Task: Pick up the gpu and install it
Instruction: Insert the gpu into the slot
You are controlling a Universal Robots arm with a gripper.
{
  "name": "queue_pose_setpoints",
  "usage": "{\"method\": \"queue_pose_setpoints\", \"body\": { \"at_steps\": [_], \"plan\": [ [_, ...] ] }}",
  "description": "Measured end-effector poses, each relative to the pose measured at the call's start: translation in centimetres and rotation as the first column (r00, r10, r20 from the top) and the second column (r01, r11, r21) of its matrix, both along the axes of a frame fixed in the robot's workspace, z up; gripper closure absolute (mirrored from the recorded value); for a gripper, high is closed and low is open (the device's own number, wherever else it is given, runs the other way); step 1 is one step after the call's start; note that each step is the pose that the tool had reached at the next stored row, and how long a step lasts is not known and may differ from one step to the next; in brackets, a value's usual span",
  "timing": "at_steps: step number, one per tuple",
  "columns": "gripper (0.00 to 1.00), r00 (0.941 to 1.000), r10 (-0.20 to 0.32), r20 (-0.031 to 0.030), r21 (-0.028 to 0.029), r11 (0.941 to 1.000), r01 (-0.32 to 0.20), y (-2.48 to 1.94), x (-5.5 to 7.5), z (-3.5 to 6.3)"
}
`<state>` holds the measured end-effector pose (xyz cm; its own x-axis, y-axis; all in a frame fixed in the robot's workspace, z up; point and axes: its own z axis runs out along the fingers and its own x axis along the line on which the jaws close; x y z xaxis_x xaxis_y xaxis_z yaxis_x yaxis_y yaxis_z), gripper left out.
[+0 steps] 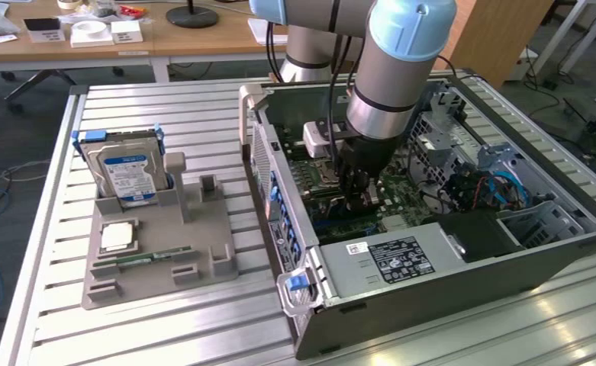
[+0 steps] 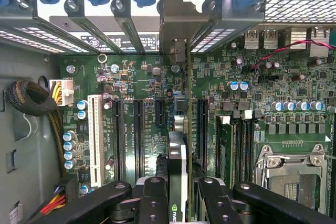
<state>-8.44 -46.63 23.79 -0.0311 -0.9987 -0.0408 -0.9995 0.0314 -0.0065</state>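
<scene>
The gpu stands edge-on above the green motherboard, in line with the black expansion slots. Its silvery end bracket reaches the case's rear slot openings. My gripper is shut on the card, one black finger on each side. Whether the card sits fully in a slot I cannot tell. In the exterior view, my gripper is lowered deep into the open computer case, right over the motherboard.
A grey holder left of the case carries a silver hard drive, a CPU and a RAM stick. Inside the case are a power supply, a cable bundle and the CPU socket.
</scene>
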Motion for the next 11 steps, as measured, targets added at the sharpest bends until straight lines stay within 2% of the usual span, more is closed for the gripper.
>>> {"method": "queue_pose_setpoints", "body": {
  "at_steps": [11],
  "plan": [
    [0.72, 1.0000, 0.000, 0.0004, 0.0010, 1.0000, 0.000, 0.01, 0.01, -0.04]
  ]
}}
